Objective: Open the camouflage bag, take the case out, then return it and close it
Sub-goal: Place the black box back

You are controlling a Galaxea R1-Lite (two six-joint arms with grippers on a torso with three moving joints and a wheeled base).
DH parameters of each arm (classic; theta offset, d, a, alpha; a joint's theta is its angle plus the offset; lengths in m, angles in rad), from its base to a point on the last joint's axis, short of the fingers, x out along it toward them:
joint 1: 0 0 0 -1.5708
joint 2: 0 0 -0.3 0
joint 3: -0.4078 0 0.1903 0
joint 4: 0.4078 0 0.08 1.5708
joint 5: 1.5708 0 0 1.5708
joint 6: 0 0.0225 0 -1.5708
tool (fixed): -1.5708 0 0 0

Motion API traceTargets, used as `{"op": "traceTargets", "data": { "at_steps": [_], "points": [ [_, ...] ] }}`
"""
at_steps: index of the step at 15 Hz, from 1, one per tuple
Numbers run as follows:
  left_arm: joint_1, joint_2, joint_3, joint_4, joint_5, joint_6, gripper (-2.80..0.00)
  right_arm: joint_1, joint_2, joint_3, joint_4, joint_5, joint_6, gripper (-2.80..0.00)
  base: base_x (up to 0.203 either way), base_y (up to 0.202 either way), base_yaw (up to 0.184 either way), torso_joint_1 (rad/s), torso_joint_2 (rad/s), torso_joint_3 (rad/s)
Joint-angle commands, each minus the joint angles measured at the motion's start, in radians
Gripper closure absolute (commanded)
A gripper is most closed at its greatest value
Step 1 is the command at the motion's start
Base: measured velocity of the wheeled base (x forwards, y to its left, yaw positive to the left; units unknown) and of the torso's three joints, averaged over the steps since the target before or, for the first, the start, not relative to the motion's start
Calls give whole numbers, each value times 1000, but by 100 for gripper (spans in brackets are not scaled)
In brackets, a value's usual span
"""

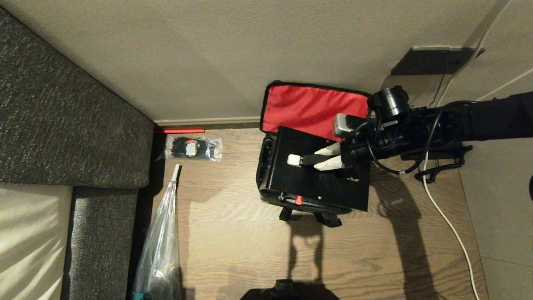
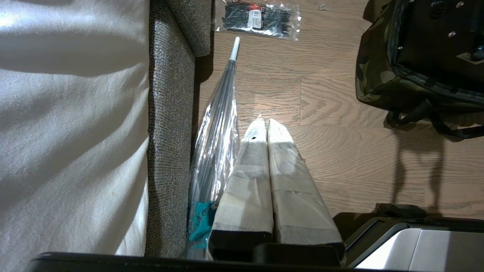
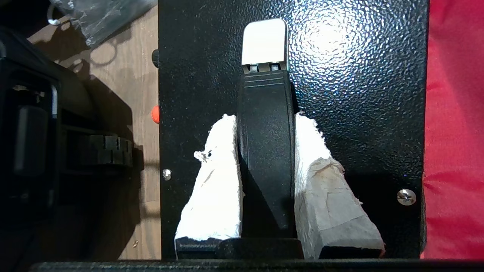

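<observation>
Wooden floor point(image 1: 233, 233) lies bare toward me in front of the camouflage bag point(image 2: 372, 75), which stands against the wall with its red-lined lid point(image 1: 310, 106) folded back. My right gripper point(image 1: 327, 157) is clamped on the black handle point(image 3: 266, 151) on top of the case point(image 1: 316, 183); the case sits across the bag's mouth, 1 corner overhanging on my right. It is flat, textured black, with a white tab and a red catch point(image 1: 298, 200). My left gripper point(image 2: 264, 128), fingers together, hangs beside the sofa point(image 1: 62, 104).
</observation>
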Motion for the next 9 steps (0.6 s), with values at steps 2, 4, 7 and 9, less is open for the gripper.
{"op": "traceTargets", "data": {
  "at_steps": [2,4,7,9],
  "points": [
    [2,-2,3,0,0,-1,0,-4,37,-27,0,3,-6,0,0,0,0,0,0,0],
    [0,-2,3,0,0,-1,0,-8,57,-41,0,5,-6,0,0,0,0,0,0,0],
    [2,-2,3,0,0,-1,0,-16,91,-64,-1,5,-7,0,0,0,0,0,0,0],
    [0,-2,3,0,0,-1,0,-16,110,-63,0,2,-14,0,0,0,0,0,0,0]
  ]
}}
